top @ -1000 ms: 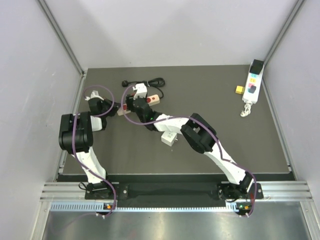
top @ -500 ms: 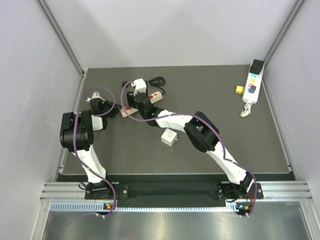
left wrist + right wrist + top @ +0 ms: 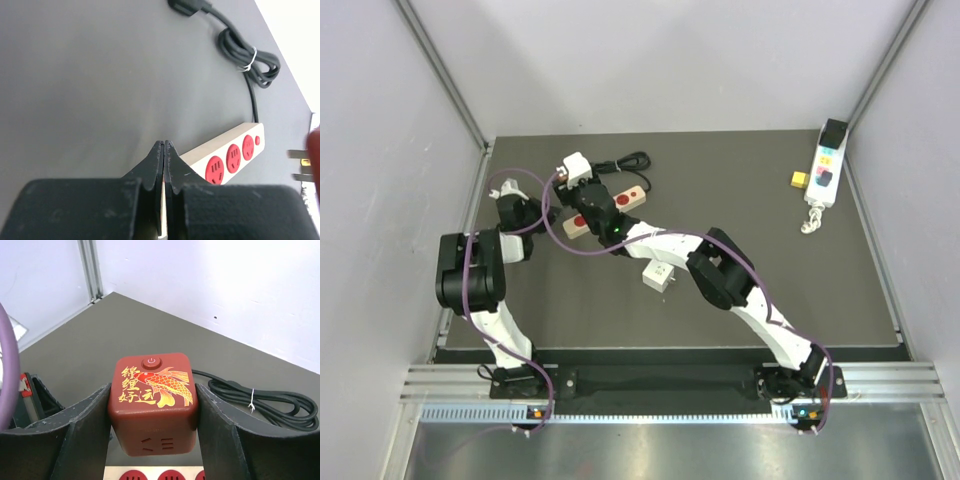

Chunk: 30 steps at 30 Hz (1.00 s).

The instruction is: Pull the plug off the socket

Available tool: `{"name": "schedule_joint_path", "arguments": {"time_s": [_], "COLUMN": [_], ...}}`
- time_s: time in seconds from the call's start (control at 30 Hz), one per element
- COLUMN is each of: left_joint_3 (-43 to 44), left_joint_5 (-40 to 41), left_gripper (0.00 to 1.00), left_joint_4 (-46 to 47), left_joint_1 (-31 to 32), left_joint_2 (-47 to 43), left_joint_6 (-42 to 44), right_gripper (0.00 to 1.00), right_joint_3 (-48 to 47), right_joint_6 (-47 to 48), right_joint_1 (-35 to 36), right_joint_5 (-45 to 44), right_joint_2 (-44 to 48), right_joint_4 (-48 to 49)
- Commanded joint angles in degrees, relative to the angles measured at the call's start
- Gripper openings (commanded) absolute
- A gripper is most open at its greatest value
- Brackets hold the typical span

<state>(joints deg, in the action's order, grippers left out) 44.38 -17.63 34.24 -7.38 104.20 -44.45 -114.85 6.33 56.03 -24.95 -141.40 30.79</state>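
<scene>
High rear overview, two close wrist views; power strip (image 3: 230,152) seemingly common to all.

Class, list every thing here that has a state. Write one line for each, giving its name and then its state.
cube plug: out of the socket, held clear of the strip.
strip: flat on the table, visible sockets empty.
cord: coiled and tied.
left gripper: shut, tips at the strip's end.
right gripper: shut on the cube plug.
</scene>
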Motion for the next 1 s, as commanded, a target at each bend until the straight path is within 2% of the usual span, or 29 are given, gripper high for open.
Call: {"name": "schedule_joint_path", "arguments": {"time_s": [0.0, 0.23, 0.47, 0.6, 0.63, 0.73, 0.83, 0.97], "left_joint_3": [-0.1, -1.8, -3.5, -4.5, -4.8, -5.2, -5.4, -5.5], "left_joint_5": [0.8, -0.6, -3.4, -4.8, -5.0, -6.5, -7.5, -8.2], "left_gripper": [0.00, 0.12, 0.18, 0.19, 0.19, 0.20, 0.20, 0.20], "left_joint_4": [1.4, 5.5, 10.4, 12.9, 13.5, 14.6, 15.6, 16.2], "left_joint_1": [0.1, 0.0, 0.1, 0.1, 0.2, 0.5, 0.7, 0.6], "left_joint_2": [-2.6, -3.7, -3.8, -3.7, -4.0, -4.4, -4.3, -3.3], "left_joint_6": [2.2, 1.9, 1.0, 0.9, 1.3, 2.2, 2.3, 2.4], "right_gripper": [0.00, 0.00, 0.00, 0.00, 0.00, 0.00, 0.00, 0.00], "right_joint_3": [-1.1, 10.7, 23.2, 28.1, 28.1, 28.2, 28.6, 31.1], "right_joint_6": [-0.6, -13.3, -22.2, -23.6, -22.9, -20.5, -17.7, -16.1], "right_joint_1": [0.0, -5.1, -13.7, -18.5, -20.1, -21.7, -21.8, -21.8], "right_joint_5": [-1.2, 3.9, 15.3, 21.3, 21.7, 21.1, 18.0, 15.6], "right_joint_2": [4.4, 16.8, 33.8, 39.7, 40.4, 42.5, 42.1, 40.9], "right_joint_4": [3.0, -7.6, -28.3, -41.2, -47.5, -57.8, -64.7, -69.0]}}
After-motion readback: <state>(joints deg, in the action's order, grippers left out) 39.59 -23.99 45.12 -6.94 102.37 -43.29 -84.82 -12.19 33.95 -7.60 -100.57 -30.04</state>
